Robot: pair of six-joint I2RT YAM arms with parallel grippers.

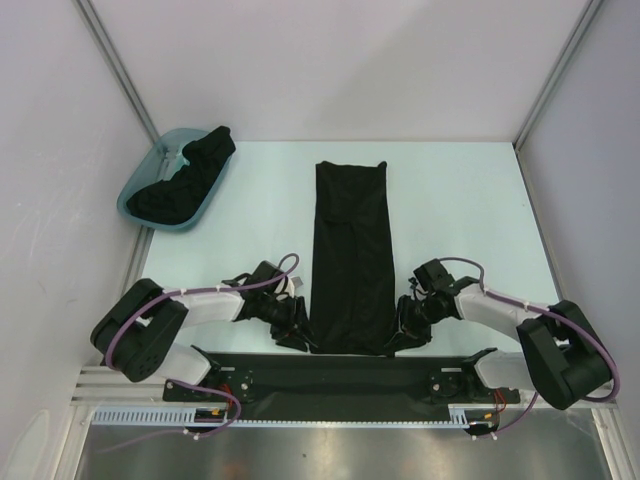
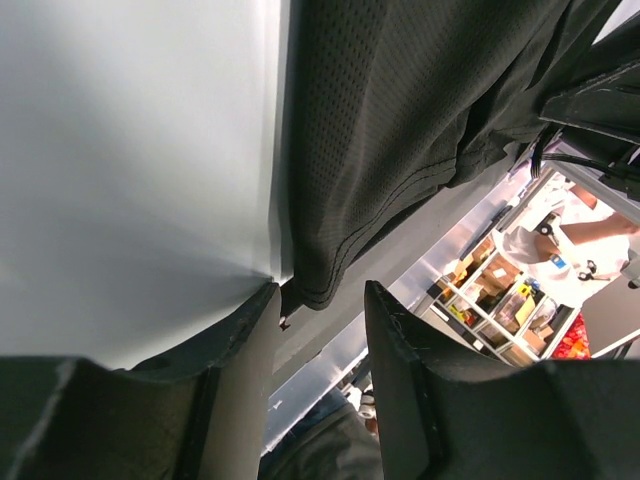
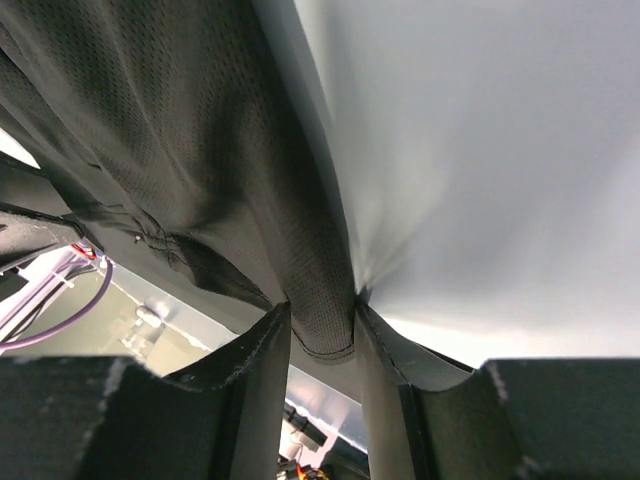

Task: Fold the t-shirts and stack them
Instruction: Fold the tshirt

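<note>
Roughly, big to small. Table (image 1: 470, 200): pale, smooth, low friction by the look of it.

Flat shirt (image 1: 350, 250): black, laid as a long narrow strip down the middle, its near end lying between my two claws. Teal tub (image 1: 135, 200) at the far left, with a heaped shirt (image 1: 190, 170) slumped in it, unfolded.

Cloth is fine mesh knit. I judge it light and limp. It should sag from any single hold and slide easily on this surface, so both near corners want lifting together.

Right claw (image 3: 322, 308): part open around the strip's near right corner, cloth between the fingertips but not yet pinched.

Left claw (image 2: 322, 290): parted, gripping nothing. The stitched hem (image 2: 390, 225) at the near left corner sits just beyond the fingertips. The doubled hem looks like the best place to bite, since thicker cloth is less likely to slip out.
</note>
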